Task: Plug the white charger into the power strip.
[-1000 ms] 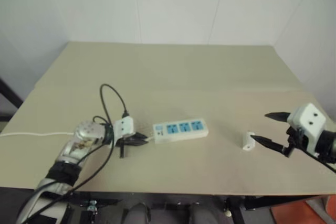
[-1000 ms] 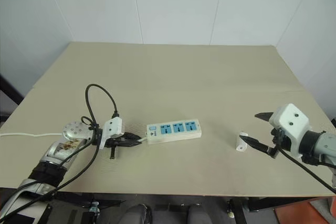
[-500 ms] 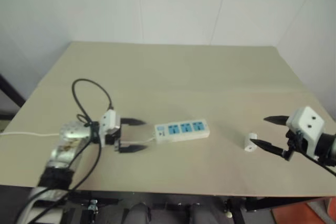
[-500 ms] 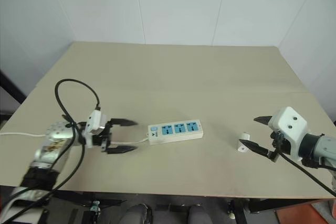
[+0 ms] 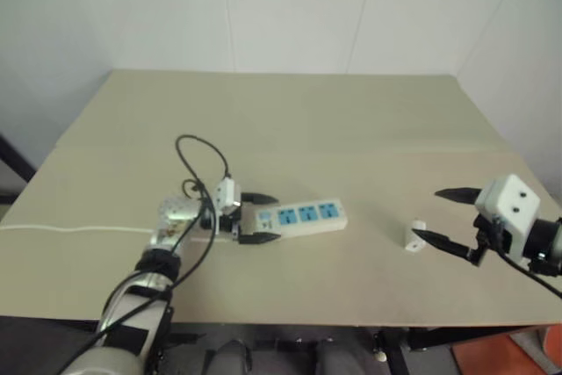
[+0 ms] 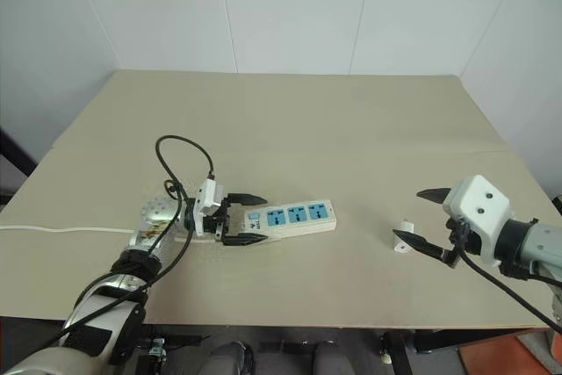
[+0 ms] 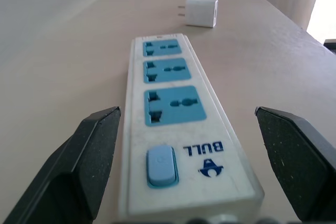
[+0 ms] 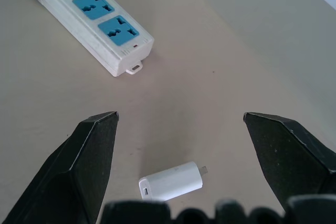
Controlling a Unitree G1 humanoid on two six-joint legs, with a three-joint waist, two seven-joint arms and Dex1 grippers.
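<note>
A wide tan table (image 6: 351, 129) is seen against a white wall, and everything of interest lies along its near half. The power strip (image 6: 290, 217) lies flat slightly left of the middle, its three blue sockets facing up in a row and its switch end turned to the left. The left gripper (image 6: 248, 219) is stretched out level at that switch end with its jaws spread wide, one black finger on the far side and one on the near side of the strip's end; from the head views it cannot quite be told whether either fingertip touches the casing, though in the left wrist view both are seen standing clear of it. A thin white cord (image 6: 61, 230) is seen running off to the table's left edge. The right gripper (image 6: 421, 217) is held over the right side, jaws likewise released and grasping nothing. The white charger (image 6: 403, 237) lies on the table just beside the nearer right fingertip, well apart from the strip.
</note>
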